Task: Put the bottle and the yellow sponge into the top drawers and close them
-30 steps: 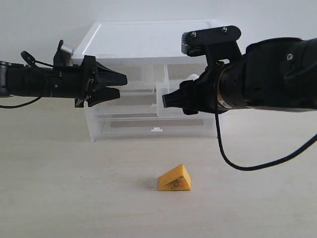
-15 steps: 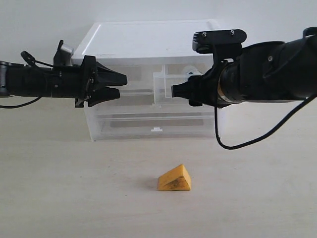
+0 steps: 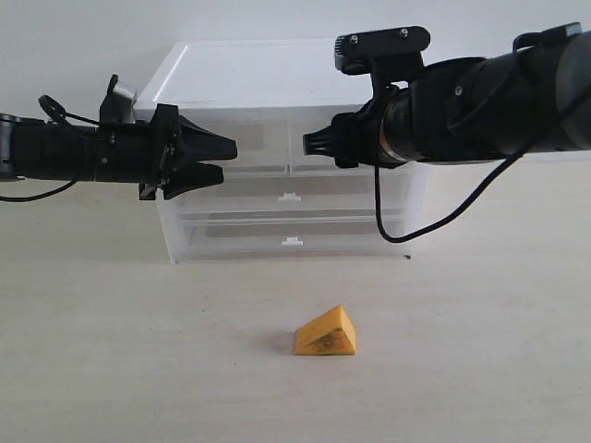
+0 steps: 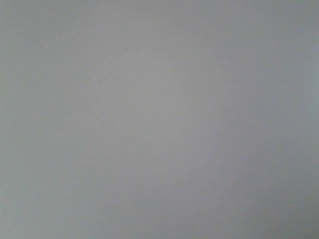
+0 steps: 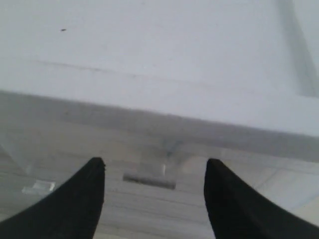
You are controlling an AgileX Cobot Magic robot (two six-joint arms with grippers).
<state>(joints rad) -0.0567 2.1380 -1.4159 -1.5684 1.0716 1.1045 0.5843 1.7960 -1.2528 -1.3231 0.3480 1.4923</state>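
While the yellow sponge (image 3: 325, 334) lies alone on the desk (image 3: 129, 360), low in the middle of the frame, both arms are up by the clear chest (image 3: 268, 78) behind it. The sponge is well apart from both arms, so nothing holds it. It sits on a flat side with its point up.

The right pincer (image 3: 310, 145) comes in from the upper right. Its tip is right at the front of the top drawers (image 3: 263, 146), at the one on the right of the frame. Its two fingers (image 5: 82, 194) are spread apart with nothing between them. I think it is there to push that drawer shut, because the front looks flat with the chest. Both top drawers look closed.

The left pincer (image 3: 226, 157) hangs at the left of the chest, level with the top drawers. Its fingers are a little apart and empty. Its own camera shows only grey.

I cannot see the bottle anywhere. It may be inside a drawer, but the plastic is too cloudy to tell. I think the sponge is the job left to do.
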